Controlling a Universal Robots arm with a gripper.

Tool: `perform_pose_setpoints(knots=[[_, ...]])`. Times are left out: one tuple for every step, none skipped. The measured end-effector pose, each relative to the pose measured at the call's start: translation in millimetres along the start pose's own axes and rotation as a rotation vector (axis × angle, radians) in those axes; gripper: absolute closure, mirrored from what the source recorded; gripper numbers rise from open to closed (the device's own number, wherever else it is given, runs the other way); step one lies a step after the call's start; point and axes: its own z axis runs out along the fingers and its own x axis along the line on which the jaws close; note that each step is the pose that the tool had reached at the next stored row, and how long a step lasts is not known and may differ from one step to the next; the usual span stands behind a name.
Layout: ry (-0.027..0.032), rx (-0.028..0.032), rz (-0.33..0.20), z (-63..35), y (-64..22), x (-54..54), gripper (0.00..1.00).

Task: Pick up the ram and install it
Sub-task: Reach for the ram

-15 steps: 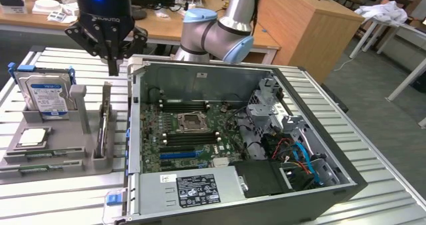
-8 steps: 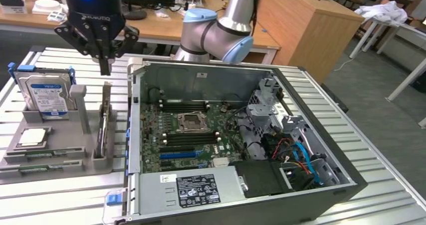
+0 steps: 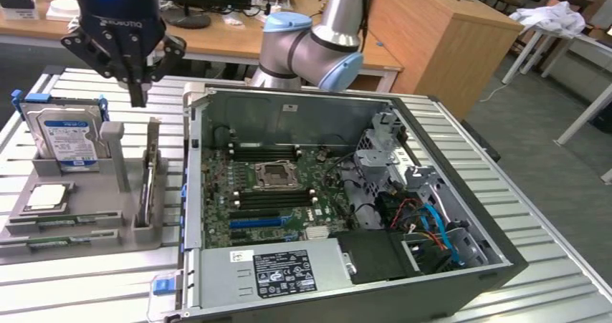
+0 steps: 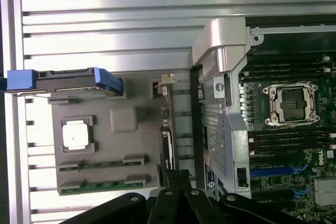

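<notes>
1. ram: green stick standing on its long edge in the front slot of the grey holder tray, toward the exterior view's left of the open computer case. A second green stick sits in the slot just behind.
2. Same tray: CPU mid-tray, hard drive upright at the back, a card standing on edge.
3. gripper: fingers pressed together, nothing between them, pointing straight down (tips above the tray's back, between drive and card). Well apart from the ram.
4. Arm joint, blue-capped, behind the case.
5. Black memory slots lie inside the case.
</notes>
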Motion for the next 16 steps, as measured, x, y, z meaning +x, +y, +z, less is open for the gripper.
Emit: perform_pose_setpoints(knots=[[0.0,0.0,0.0,-0.1,-0.1,1.9,0.89],[-0.0001,0.0,0.0,-0.1,-0.1,3.9,0.89],[-0.0002,0.0,0.0,-0.2,-0.1,5.8,0.89],[-0.0002,-0.0001,0.0,-0.3,-0.2,7.9,0.89],[-0.0003,-0.0001,0.0,-0.3,-0.2,10.0,0.89],[-0.0004,-0.0001,0.0,-0.4,-0.2,12.0,0.89],[-0.0004,0.0,0.0,-0.5,-0.2,14.1,0.89],[-0.0004,0.0,0.0,-0.6,-0.3,16.2,0.89],[-0.0004,0.0,0.0,-0.7,-0.3,18.3,0.89],[-0.0005,0.0,0.0,-0.7,-0.3,20.4,0.89],[-0.0006,0.0,0.0,-0.8,-0.4,22.6,0.89],[-0.0006,0.0,0.0,-0.9,-0.4,24.6,0.89],[-0.0007,-0.0001,0.0,-0.9,-0.4,26.3,0.89],[-0.0007,-0.0001,0.0,-1.0,-0.4,28.1,0.89],[-0.0007,-0.0001,0.0,-1.0,-0.5,29.8,0.89],[-0.0007,-0.0001,0.0,-1.1,-0.5,31.6,0.89]])
